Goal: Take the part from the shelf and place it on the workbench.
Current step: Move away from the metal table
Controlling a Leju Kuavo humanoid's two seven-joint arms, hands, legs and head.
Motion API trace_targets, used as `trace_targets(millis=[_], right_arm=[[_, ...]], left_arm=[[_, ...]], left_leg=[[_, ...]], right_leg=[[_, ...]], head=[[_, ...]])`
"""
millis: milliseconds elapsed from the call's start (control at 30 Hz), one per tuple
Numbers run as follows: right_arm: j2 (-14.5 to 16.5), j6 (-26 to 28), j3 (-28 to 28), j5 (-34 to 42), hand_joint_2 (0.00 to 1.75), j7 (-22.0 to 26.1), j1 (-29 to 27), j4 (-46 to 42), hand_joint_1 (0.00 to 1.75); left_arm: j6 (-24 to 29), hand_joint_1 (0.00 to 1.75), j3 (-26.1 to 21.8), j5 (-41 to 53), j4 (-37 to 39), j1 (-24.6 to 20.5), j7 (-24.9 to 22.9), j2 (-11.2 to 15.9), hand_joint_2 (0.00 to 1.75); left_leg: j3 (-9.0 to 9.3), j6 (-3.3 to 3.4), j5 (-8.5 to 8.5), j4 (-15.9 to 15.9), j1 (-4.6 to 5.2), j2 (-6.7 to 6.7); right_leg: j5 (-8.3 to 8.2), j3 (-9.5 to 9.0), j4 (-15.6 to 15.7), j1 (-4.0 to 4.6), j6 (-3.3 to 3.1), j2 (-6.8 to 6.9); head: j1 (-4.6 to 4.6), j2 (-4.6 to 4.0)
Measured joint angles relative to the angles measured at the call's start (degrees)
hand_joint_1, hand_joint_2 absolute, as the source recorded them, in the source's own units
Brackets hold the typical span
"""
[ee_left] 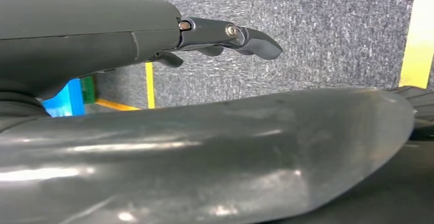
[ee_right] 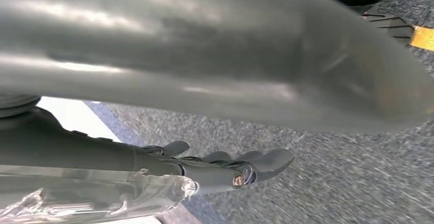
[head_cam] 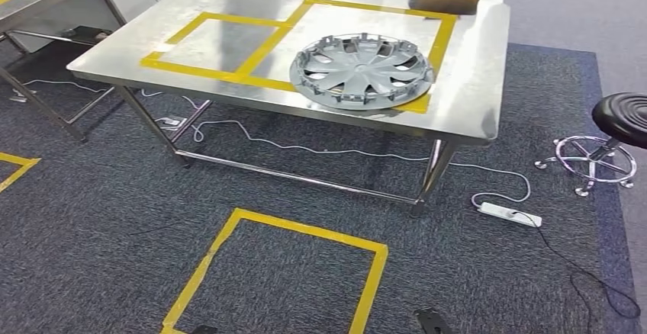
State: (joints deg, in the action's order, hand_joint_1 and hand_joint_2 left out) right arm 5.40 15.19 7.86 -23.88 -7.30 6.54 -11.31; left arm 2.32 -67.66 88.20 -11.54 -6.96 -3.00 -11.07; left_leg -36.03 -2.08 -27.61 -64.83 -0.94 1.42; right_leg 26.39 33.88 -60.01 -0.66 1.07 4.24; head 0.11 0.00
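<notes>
Grey and ribbed, the wheel cover (head_cam: pixel 361 70) is seen lying flat on the steel counter (head_cam: pixel 229 25), set over the near edge of the right-hand yellow taped square (head_cam: pixel 427 52). The left hand (ee_left: pixel 225 37) is held over dark carpet with fingers extended, nothing grasped; the right hand (ee_right: pixel 230 165) is likewise stretched out and empty. A black stool (head_cam: pixel 622 120) is seen beside the counter.
</notes>
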Motion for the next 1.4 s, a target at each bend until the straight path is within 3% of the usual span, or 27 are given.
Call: trace_targets(millis=[67, 100, 167, 233, 300, 367, 400, 433, 467, 533, 600, 667, 700, 767, 833, 900, 967, 1033, 1100, 1167, 1200, 1267, 1333, 1400], right_arm=[[0.0, 0.0, 0.0, -0.1, 0.00, 0.0, 0.0, 0.0, 0.00], [0.0, 0.1, 0.0, -0.1, 0.00, -0.1, 0.1, 0.0, 0.00], [0.0, 0.1, 0.0, -0.2, 0.00, -0.2, 0.2, 0.0, 0.00], [0.1, 0.1, 0.0, -0.3, 0.00, -0.2, 0.3, 0.0, 0.00], [0.1, 0.1, 0.0, -0.3, 0.00, -0.2, 0.2, 0.1, 0.00], [0.1, 0.1, 0.0, -0.3, 0.00, -0.3, -0.1, 0.2, 0.00], [0.1, 0.1, 0.0, -0.3, 0.00, -0.3, -0.1, 0.3, 0.00], [0.1, 0.1, 0.0, -0.3, 0.00, -0.3, -0.2, 0.3, 0.00], [0.1, 0.1, 0.0, -0.3, 0.00, -0.3, -0.1, 0.3, 0.00], [0.1, 0.1, 0.0, -0.3, 0.00, -0.3, -0.1, 0.3, 0.00], [0.1, 0.2, 0.0, -0.3, 0.00, -0.3, 0.0, 0.3, 0.00], [0.1, 0.2, -0.1, -0.3, 0.00, -0.3, 0.1, 0.3, 0.00], [0.1, 0.3, -0.1, -0.3, 0.00, -0.2, 0.1, 0.3, 0.00], [0.1, 0.4, -0.1, -0.4, 0.00, 0.0, 0.0, 0.3, 0.00], [0.1, 0.4, -0.1, -0.5, 0.00, 0.2, -0.4, 0.3, 0.00], [0.1, 0.4, -0.1, -0.5, 0.00, 0.2, -0.8, 0.3, 0.00], [0.1, 0.4, -0.1, -0.6, 0.00, 0.3, -0.9, 0.3, 0.00], [0.1, 0.4, -0.1, -0.7, 0.00, 0.3, -0.9, 0.3, 0.00], [0.1, 0.4, -0.1, -0.8, 0.00, 0.3, -1.0, 0.3, 0.00], [0.1, 0.5, -0.1, -0.8, 0.00, 0.4, -1.0, 0.3, 0.00], [0.1, 0.5, -0.1, -0.8, 0.00, 0.5, -1.0, 0.3, 0.00], [0.2, 0.5, -0.1, -0.8, 0.00, 0.6, -1.0, 0.3, 0.00], [0.2, 0.6, -0.1, -0.7, 0.00, 0.7, -1.4, 0.3, 0.00], [0.2, 0.6, -0.1, -0.6, 0.00, 0.7, -1.9, 0.3, 0.00]], left_arm=[[0.0, 0.00, 0.0, 0.1, 0.0, -0.3, 0.1, 0.0, 0.00], [0.1, 0.00, 0.1, 0.1, 0.0, -0.4, 0.1, 0.0, 0.00], [0.1, 0.00, 0.1, 0.2, 0.0, -0.3, 0.2, 0.1, 0.00], [0.1, 0.00, 0.1, 0.2, 0.0, 0.0, 0.2, 0.2, 0.00], [0.1, 0.00, 0.1, 0.3, 0.0, -0.1, 0.2, 0.2, 0.00], [0.1, 0.00, 0.1, 0.4, 0.0, -0.2, 0.3, 0.1, 0.00], [0.1, 0.00, 0.1, 0.4, 0.0, -0.2, 0.3, 0.2, 0.00], [0.1, 0.00, 0.1, 0.4, 0.0, -0.1, 0.3, 0.2, 0.00], [0.1, 0.00, 0.1, 0.4, 0.0, -0.1, 0.3, 0.2, 0.00], [0.1, 0.00, 0.1, 0.4, 0.0, -0.1, 0.3, 0.1, 0.00], [0.1, 0.00, 0.1, 0.4, 0.0, -0.1, 0.3, 0.1, 0.00], [0.1, 0.00, 0.1, 0.4, 0.0, 0.0, 0.3, 0.0, 0.00], [0.1, 0.00, 0.1, 0.4, 0.0, 0.1, 0.3, 0.1, 0.00], [0.1, 0.00, 0.1, 0.4, 0.0, 0.1, 0.3, 0.1, 0.00], [0.1, 0.00, 0.1, 0.4, 0.0, 0.0, 0.3, 0.0, 0.00], [0.1, 0.00, 0.1, 0.4, 0.0, 0.0, 0.3, 0.1, 0.00], [0.1, 0.00, 0.1, 0.4, 0.0, 0.2, 0.3, 0.1, 0.00], [0.1, 0.00, 0.1, 0.4, 0.0, 0.1, 0.3, 0.1, 0.00], [0.0, 0.00, 0.1, 0.4, 0.0, -0.2, 0.3, 0.0, 0.00], [0.0, 0.00, 0.1, 0.4, 0.0, -0.2, 0.3, 0.0, 0.00], [0.0, 0.00, 0.1, 0.4, 0.0, -0.1, 0.3, 0.0, 0.00], [0.0, 0.00, 0.1, 0.5, 0.0, 0.1, 0.3, 0.1, 0.00], [0.0, 0.00, 0.1, 0.5, 0.0, 0.0, 0.3, 0.0, 0.00], [0.0, 0.00, 0.1, 0.6, 0.0, 0.0, 0.3, 0.0, 0.00]], left_leg=[[2.78, 0.39, 1.38, 5.3, 0.55, 2.48], [3.14, 0.56, 1.42, 6.4, 0.79, 2.98], [2.87, 1.12, 1.65, 6.8, 0.90, 1.70], [2.75, 1.78, 1.95, 7.0, 0.77, 0.45], [2.66, 2.32, 2.13, 7.0, 0.72, -0.93], [2.62, 2.61, 2.21, 7.0, 0.86, -2.58], [2.64, 2.65, 2.22, 7.0, 0.93, -3.42], [2.68, 2.67, 2.24, 7.0, 0.98, -4.26], [2.75, 2.66, 2.25, 7.0, 0.99, -5.09], [2.76, 2.49, 2.24, 6.9, 0.99, -6.63], [2.44, 1.88, 2.39, 6.8, 0.80, -7.87], [2.11, 1.04, 2.63, 7.0, 0.49, -8.90], [1.96, 0.75, 2.46, 6.9, 0.47, -8.40], [0.61, 0.21, 0.55, 4.1, 0.64, -5.75], [-2.64, -0.31, -2.84, -2.3, 0.68, -3.08], [-5.09, -0.77, -4.18, -7.0, 0.44, -2.34], [-3.84, -1.10, -1.68, -4.5, 0.16, -1.65], [-0.04, -1.37, 1.63, 2.4, 0.08, 1.12], [2.21, -0.72, 2.66, 6.5, 0.20, 3.15], [2.32, 0.42, 2.43, 7.1, 0.44, 2.29], [2.32, 0.80, 2.43, 7.1, 0.47, 1.67], [2.39, 1.61, 2.52, 7.2, 0.43, 0.35], [2.40, 2.20, 2.57, 7.3, 0.46, -1.10], [2.42, 2.42, 2.54, 7.2, 0.63, -2.76]], right_leg=[[0.09, -0.03, -0.1, 0.34, 0.53, 1.07], [0.08, -0.08, -0.1, 0.48, 0.87, 1.68], [0.06, -0.21, 0.1, 0.36, 1.54, 2.54], [1.46, 0.41, -1.5, 0.03, 2.10, 0.28], [4.92, 3.00, -7.7, -0.01, 2.30, -3.05], [7.46, 6.20, -14.5, 0.18, 2.21, -4.05], [7.27, 6.85, -15.6, 0.24, 2.08, -4.17], [6.03, 6.48, -14.5, 0.27, 1.89, -4.31], [4.08, 5.16, -11.5, 0.29, 1.66, -4.71], [0.82, 1.60, -3.8, 0.14, 1.15, -7.17], [0.06, -0.32, 0.0, 0.13, 0.92, -8.94], [0.03, -0.69, 0.6, 0.30, 0.62, -8.15], [-0.13, -0.89, 1.0, 0.31, 0.32, -7.54], [-0.48, -1.33, 1.8, 0.17, -0.29, -6.11], [-0.48, -1.48, 2.0, 0.23, -0.56, -4.46], [-0.35, -1.48, 2.0, 0.21, -0.59, -2.74], [-0.17, -1.56, 1.9, 0.09, -0.36, -1.30], [0.20, -1.80, 1.7, 0.23, 0.25, -0.11], [0.66, -2.07, 1.5, 0.58, 0.97, 1.04], [0.97, -2.55, 1.5, 0.59, 1.56, 2.31], [1.27, -2.73, 1.4, 0.41, 1.90, 2.24], [3.25, -1.82, -1.2, 0.07, 2.34, -0.10], [6.85, 1.52, -8.3, 0.03, 2.36, -3.10], [8.72, 4.78, -14.4, 0.12, 2.14, -3.97]], head=[[-0.05, 0.00], [-0.04, 0.00], [0.11, 0.00], [0.21, 0.00], [0.44, 0.00], [0.61, 0.00], [0.64, 0.00], [0.64, 0.00], [0.66, 0.00], [0.66, 0.00], [0.65, 0.00], [0.65, 0.00], [0.63, 0.00], [0.45, 0.00], [0.31, 0.00], [0.29, 0.00], [0.27, 0.00], [0.18, 0.00], [0.21, 0.00], [0.38, 0.00], [0.45, 0.00], [0.59, 0.00], [0.81, 0.00], [0.89, 0.00]])
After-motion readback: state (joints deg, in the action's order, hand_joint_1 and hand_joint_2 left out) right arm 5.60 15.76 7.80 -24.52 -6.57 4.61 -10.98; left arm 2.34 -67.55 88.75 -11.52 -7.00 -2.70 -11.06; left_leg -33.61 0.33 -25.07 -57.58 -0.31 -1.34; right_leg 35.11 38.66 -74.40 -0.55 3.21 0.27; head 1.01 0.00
